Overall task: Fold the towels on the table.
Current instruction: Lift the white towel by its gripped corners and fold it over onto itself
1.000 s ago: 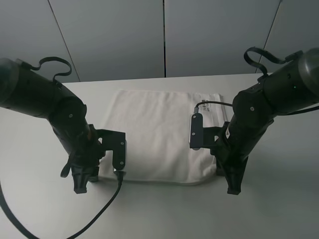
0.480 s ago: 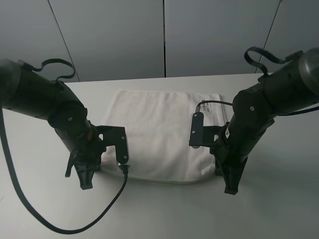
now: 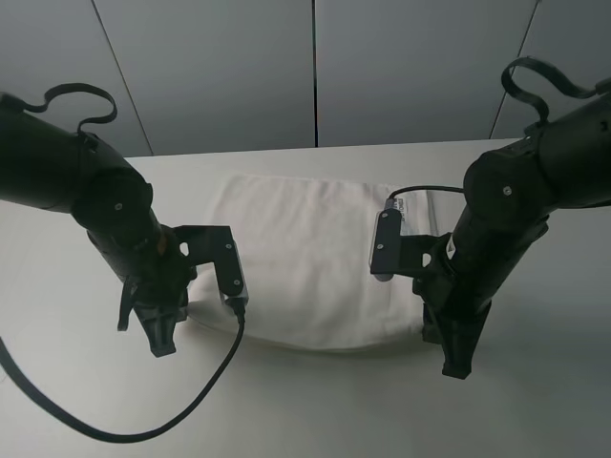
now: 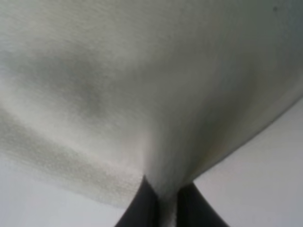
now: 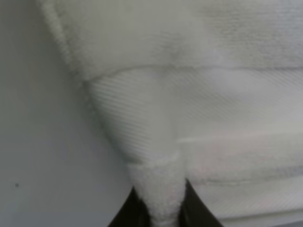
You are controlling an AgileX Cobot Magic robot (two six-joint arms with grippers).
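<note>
The white towel (image 3: 305, 253) lies spread in the middle of the white table (image 3: 315, 420), between my two arms. My left gripper (image 3: 163, 342) is at the towel's near left corner. In the left wrist view the left gripper (image 4: 161, 205) is shut, with a fold of the towel (image 4: 142, 94) pinched between its dark fingertips (image 4: 141, 210). My right gripper (image 3: 456, 363) is at the near right corner. The right wrist view shows the right gripper (image 5: 160, 210) shut on the towel's corner (image 5: 156, 184), beside the woven border band (image 5: 189, 109).
Grey wall panels (image 3: 315, 67) rise behind the table's far edge. Black cables (image 3: 205, 391) trail from the left arm across the table's near side. Each arm's wrist camera housing (image 3: 386, 245) hangs over the towel.
My left gripper has shut on the towel's near left corner. Both arms have shifted slightly, the right one a little toward the right and nearer, and the towel's near edge has lifted a little.
</note>
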